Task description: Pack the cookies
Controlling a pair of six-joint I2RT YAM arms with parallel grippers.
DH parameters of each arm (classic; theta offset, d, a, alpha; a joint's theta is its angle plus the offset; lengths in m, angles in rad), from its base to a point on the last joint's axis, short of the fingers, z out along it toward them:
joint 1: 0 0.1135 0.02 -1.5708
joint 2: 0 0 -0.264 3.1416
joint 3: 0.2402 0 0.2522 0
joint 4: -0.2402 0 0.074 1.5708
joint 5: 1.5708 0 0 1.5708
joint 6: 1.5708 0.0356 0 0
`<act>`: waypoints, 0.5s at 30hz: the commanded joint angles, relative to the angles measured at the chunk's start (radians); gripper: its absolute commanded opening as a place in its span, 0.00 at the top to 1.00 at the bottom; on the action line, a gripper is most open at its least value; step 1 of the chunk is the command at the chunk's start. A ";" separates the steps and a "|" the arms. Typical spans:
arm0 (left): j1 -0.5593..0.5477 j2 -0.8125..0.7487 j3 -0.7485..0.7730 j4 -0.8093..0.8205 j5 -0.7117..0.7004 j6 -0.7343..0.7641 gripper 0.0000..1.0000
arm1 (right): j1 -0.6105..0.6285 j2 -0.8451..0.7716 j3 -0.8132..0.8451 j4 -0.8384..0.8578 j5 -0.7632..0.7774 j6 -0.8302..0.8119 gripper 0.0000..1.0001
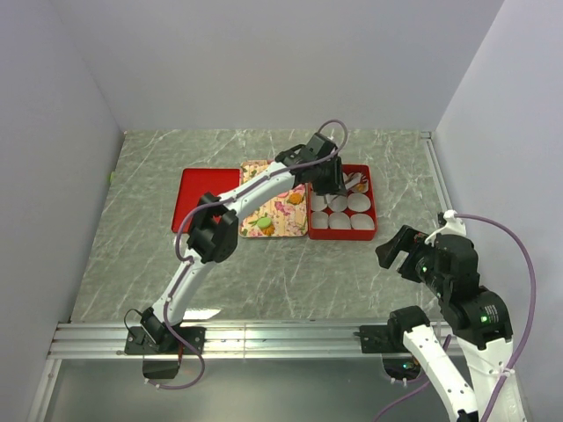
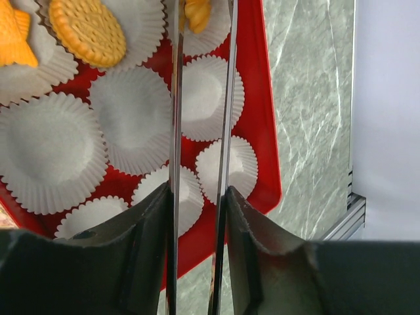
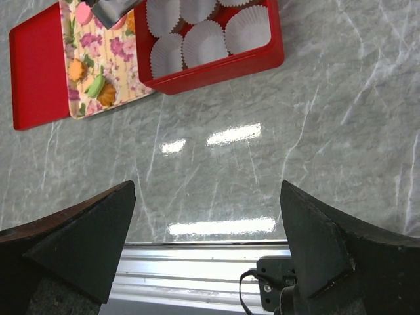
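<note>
Left arm (image 1: 220,230): stretched forward and to the right from its base at the near left edge, with the elbow raised and the wrist turned downward.
Left tool (image 2: 203,20): pointed down; the two thin flat fingers (image 2: 176,98) are held parallel, with a narrow gap between them.
Right arm (image 1: 459,294): folded close above its base at the near right.
Right tool (image 3: 207,191): held aloft and angled forward, with the jaws spread wide.

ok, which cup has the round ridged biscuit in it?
The paper cup at the left wrist view's top, second from the left, holds the round biscuit; the cups below it are empty.
</note>
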 commanded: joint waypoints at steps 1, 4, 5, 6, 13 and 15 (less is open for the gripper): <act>0.012 -0.026 0.030 0.056 0.005 0.013 0.57 | 0.009 0.008 -0.006 0.029 0.021 0.000 0.02; 0.021 -0.050 0.023 0.059 0.008 0.012 0.57 | 0.010 0.008 -0.007 0.030 0.025 0.006 0.02; 0.024 -0.064 0.026 0.056 0.006 0.012 0.57 | 0.009 0.009 -0.007 0.030 0.026 0.008 0.03; 0.026 -0.073 0.028 0.053 0.005 0.013 0.57 | 0.009 0.009 -0.007 0.030 0.028 0.008 0.02; 0.067 -0.158 0.046 0.018 0.005 0.026 0.57 | 0.009 0.009 -0.016 0.046 0.028 0.028 0.03; 0.078 -0.205 0.033 0.009 -0.001 0.036 0.57 | 0.010 0.006 -0.019 0.049 0.031 0.036 0.03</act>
